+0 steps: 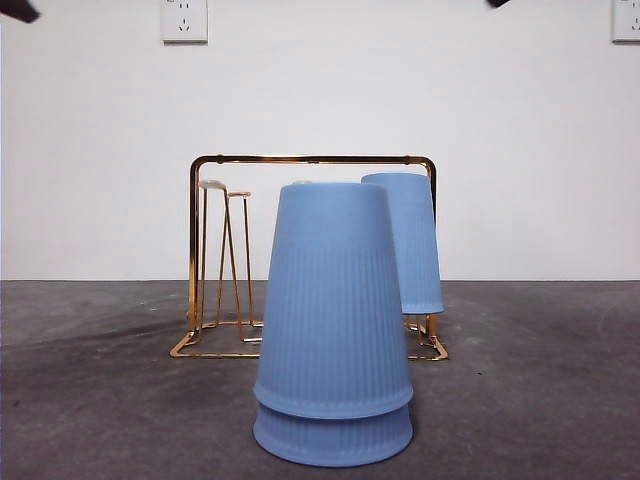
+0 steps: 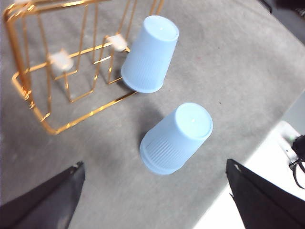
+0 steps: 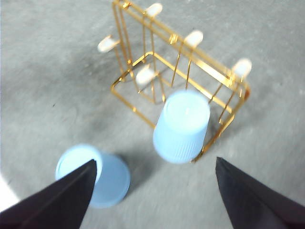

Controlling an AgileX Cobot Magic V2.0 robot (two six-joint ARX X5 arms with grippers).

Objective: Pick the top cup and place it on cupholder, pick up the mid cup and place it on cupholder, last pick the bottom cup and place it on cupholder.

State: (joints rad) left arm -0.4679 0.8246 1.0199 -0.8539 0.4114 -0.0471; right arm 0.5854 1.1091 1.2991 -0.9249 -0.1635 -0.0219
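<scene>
1. Already one blue cup (image 1: 410, 240) sits upside down on a peg at one end of the gold rack (image 1: 310, 160).
2. In front of the rack, two more cups, nested, form a stack (image 1: 333, 325) standing upside down on the grey table (image 1: 90, 400).
3. The left gripper (image 2: 152, 200) hangs well to the left of the stack, jaws spread wide and holding nothing.
4. The right gripper (image 3: 155, 195) hovers over the table too, likewise released and bare.
</scene>
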